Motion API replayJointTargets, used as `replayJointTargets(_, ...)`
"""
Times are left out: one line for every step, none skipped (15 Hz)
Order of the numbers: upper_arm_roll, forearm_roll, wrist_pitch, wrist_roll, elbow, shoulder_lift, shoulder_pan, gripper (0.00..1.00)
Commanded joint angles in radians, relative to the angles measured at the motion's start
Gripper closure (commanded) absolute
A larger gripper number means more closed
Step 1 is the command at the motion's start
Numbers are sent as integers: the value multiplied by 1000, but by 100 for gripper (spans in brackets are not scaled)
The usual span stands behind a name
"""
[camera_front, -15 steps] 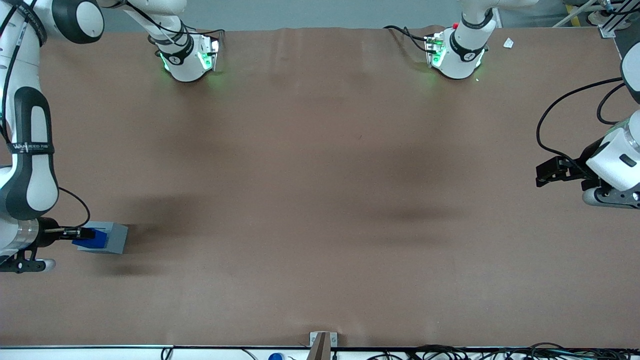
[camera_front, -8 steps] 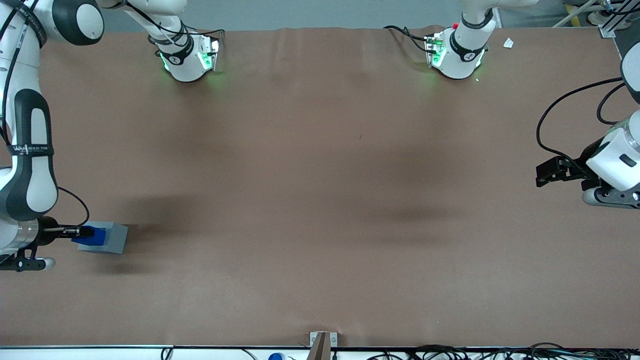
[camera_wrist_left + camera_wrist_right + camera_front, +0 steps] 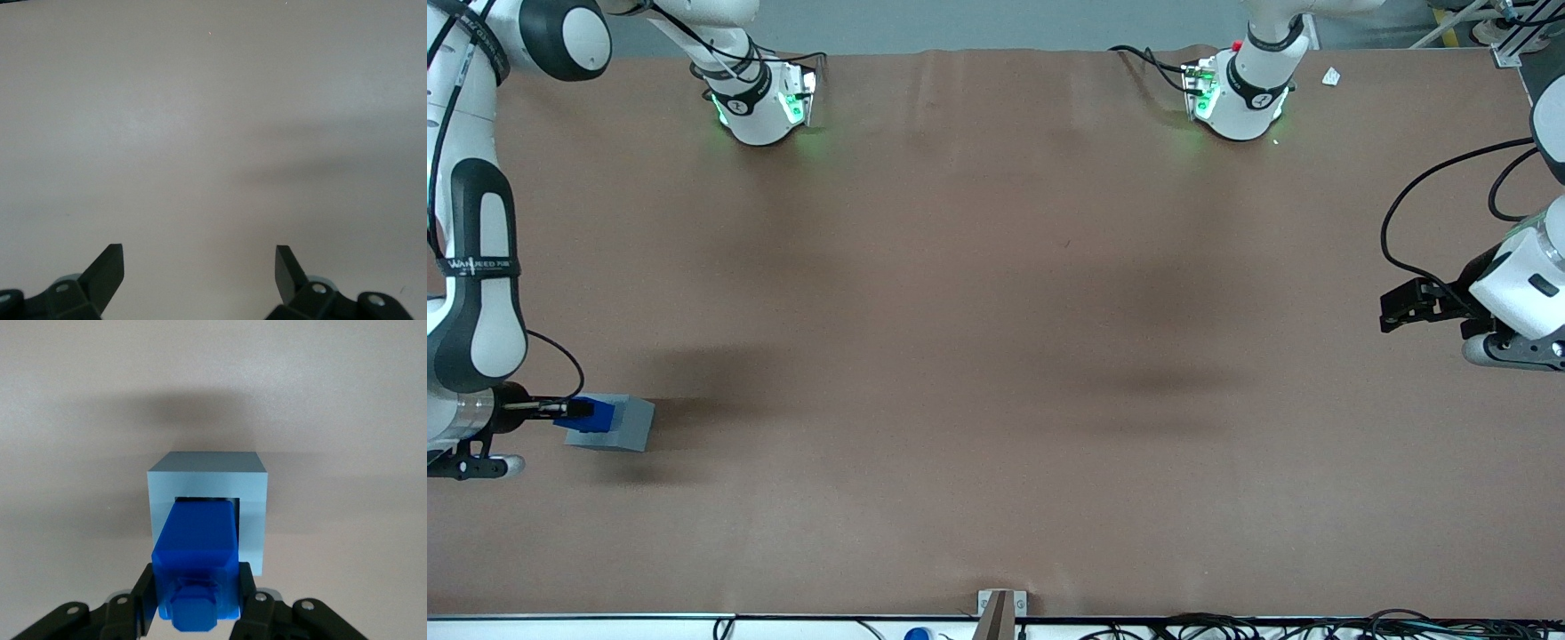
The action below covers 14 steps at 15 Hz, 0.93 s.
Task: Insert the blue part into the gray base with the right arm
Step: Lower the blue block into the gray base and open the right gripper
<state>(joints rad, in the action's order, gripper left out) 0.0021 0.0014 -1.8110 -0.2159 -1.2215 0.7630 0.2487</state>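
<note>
1. The gripper (image 3: pixel 198 603) on the right arm (image 3: pixel 476 302) is clamped on the blue part (image 3: pixel 198 550).
2. The blue part's lower end sits in the recess of the gray base (image 3: pixel 253 520), at the working arm's end of the table (image 3: pixel 996 356).

Three cameras: one high overview and two riding on the wrists.

Our front view looks steeply down on the whole brown table (image 3: pixel 996 356) from well away, facing both robot bases, with the right arm (image 3: pixel 476 293) at the working end. Our right wrist view sits close above the gripper (image 3: pixel 197 610), looking down along its fingers at the blue part (image 3: pixel 197 547) clamped between them and the gray base (image 3: pixel 207 483) below it. We share that small patch with the front view, where the blue part (image 3: pixel 598 414) and gray base (image 3: pixel 627 424) appear tiny. Our left wrist view looks closely at bare tabletop (image 3: pixel 213 133) alone.
</note>
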Motion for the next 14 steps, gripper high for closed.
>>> replayJointTargets(7, -11, -1, 23, -1, 12, 10, 100)
replayJointTargets(6, -11, -2, 23, 0, 18, 10, 100)
replayJointTargets(6, -11, -11, 23, 0, 19, 10, 100)
replayJointTargets(6, -11, -19, 23, 2, 21, 12, 100)
replayJointTargets(6, -11, -24, 23, 2, 25, 12, 100)
replayJointTargets(6, -11, -25, 23, 2, 25, 12, 100)
replayJointTargets(6, -11, -28, 24, 0, 25, 12, 95)
replayJointTargets(6, -11, -27, 24, 4, 24, 12, 64)
replayJointTargets(7, 2, -22, 24, 5, 21, 14, 17)
replayJointTargets(9, 27, -21, 32, 4, 13, 36, 7)
replayJointTargets(18, 57, -16, 23, 5, 6, 61, 0)
replayJointTargets(24, 69, -16, 4, 5, -28, 64, 0)
replayJointTargets(24, 66, -5, -6, -1, -91, 54, 0)
replayJointTargets(22, 65, 52, -3, -15, -159, 44, 0)
